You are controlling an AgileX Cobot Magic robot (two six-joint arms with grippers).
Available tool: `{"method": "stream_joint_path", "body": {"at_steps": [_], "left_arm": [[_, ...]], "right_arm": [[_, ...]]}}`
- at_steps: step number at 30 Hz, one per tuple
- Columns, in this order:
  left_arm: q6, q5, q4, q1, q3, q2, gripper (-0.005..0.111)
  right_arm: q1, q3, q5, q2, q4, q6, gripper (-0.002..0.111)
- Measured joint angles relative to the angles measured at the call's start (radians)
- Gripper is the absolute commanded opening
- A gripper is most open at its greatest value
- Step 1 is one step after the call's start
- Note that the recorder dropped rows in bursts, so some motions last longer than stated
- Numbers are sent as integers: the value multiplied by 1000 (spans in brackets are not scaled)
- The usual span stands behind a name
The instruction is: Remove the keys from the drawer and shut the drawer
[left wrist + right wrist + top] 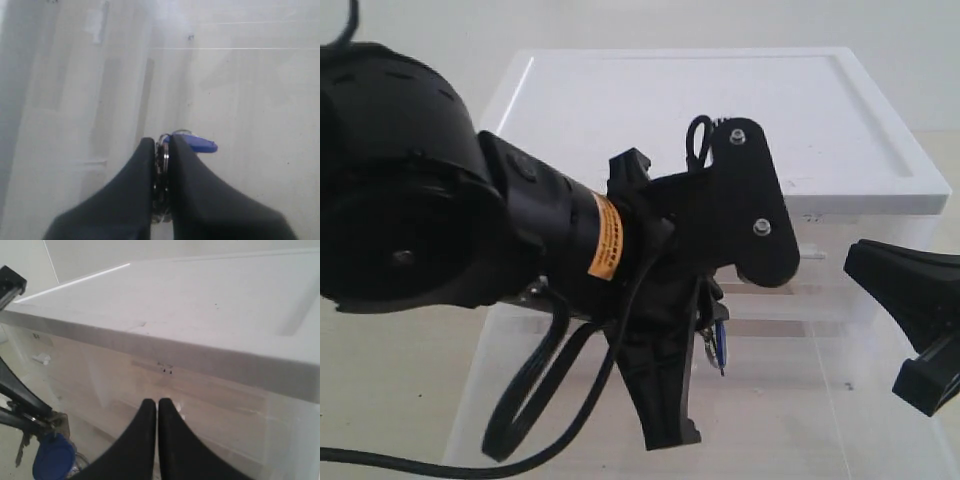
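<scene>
Keys: pinched at the ring by my left claw, hanging over the open drawer. Light, hard, slick metal; the loose bunch will swing, so I judge the ring the surest hold.

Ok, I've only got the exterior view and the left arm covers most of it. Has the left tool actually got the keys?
Observer: Yes. The left wrist view shows the left tool shut on the keys, with the ring pinched between its fingers.
Operator: Is the blue fob pinched too?
Observer: No, the blue fob sticks out free beside one finger.
Operator: And the right tool?
Observer: The right wrist view shows the right tool shut with nothing in it, pointing at the clear front below the white top.
</scene>
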Motion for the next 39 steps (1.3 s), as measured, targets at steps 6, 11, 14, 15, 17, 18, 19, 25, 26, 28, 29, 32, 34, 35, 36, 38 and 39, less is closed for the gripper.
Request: {"method": "stream_joint_path", "body": {"at_steps": [6, 11, 14, 15, 17, 18, 19, 25, 26, 28, 29, 32, 34, 35, 36, 38, 39], "left_arm": [[0, 58, 14, -84, 0, -109, 4], [0, 83, 14, -227, 2, -198, 4], [-12, 88, 14, -298, 14, -216, 4], [-17, 90, 14, -314, 20, -216, 4], [-24, 92, 14, -340, 34, -216, 4], [-28, 92, 8, -349, 39, -214, 4], [-30, 94, 0, -357, 44, -214, 4], [-34, 55, -85, -376, 133, -199, 4], [-34, 36, -92, -376, 157, -190, 4], [-35, -9, -106, -376, 196, -167, 4], [-35, -27, -111, -376, 213, -161, 4], [-35, -61, -113, -376, 225, -154, 4], [-35, -78, -115, -369, 225, -147, 4], [-35, -90, -117, -362, 227, -138, 4], [-35, -101, -117, -358, 232, -130, 4], [-35, -117, -117, -340, 252, -95, 4], [-35, -121, -117, -336, 258, -78, 4]], "right_arm": [[0, 0, -26, 0, -10, 0, 0], [0, 0, -30, 0, -16, 0, 0], [0, 0, -30, 0, -16, 0, 0], [0, 0, -30, 0, -16, 0, 0], [0, 0, -30, 0, -16, 0, 0], [0, 0, -30, 0, -16, 0, 0], [0, 0, -30, 0, -16, 0, 0], [0, 0, -30, 0, -16, 0, 0], [0, 0, -30, 0, -16, 0, 0], [0, 0, -30, 0, -16, 0, 0], [0, 0, -30, 0, -16, 0, 0], [0, 0, -30, 0, -17, 0, 0], [0, 0, -30, 0, -17, 0, 0], [0, 0, -30, 0, -17, 0, 0], [0, 0, -30, 0, -17, 0, 0], [0, 0, -30, 0, -17, 0, 0], [0, 0, -30, 0, -17, 0, 0]]}}
